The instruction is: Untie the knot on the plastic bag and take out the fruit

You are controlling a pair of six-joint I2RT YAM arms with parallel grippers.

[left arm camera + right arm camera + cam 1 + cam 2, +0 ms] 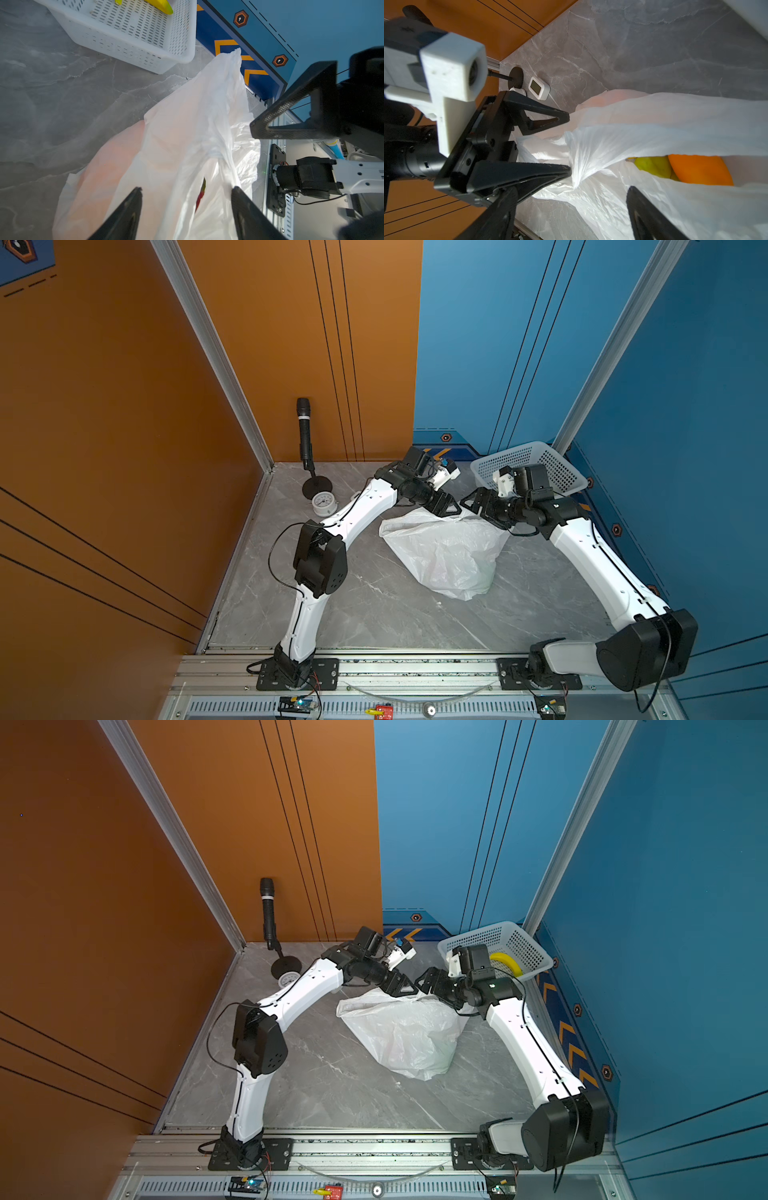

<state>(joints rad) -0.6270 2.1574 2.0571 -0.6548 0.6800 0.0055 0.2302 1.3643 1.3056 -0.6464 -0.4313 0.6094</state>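
Now the thin, crinkly white plastic bag (444, 556) lies on the grey marbled worktop (374, 614), long axis running away to its far mouth, where my left fingers (529, 172) and right fingers (645, 214) both stand apart, clasping nothing, the right ones facing the gap that shows a round orange fruit (699, 170) and green pear (652, 166).

Bag (444, 551): thin, crinkled, translucent white plastic film, faintly glossy. Basket (519, 456): perforated white plastic, matt. Tabletop (374, 614): smooth grey marble pattern, possibly laminate, with a slight sheen. Orange (699, 170): smooth, satin skin.
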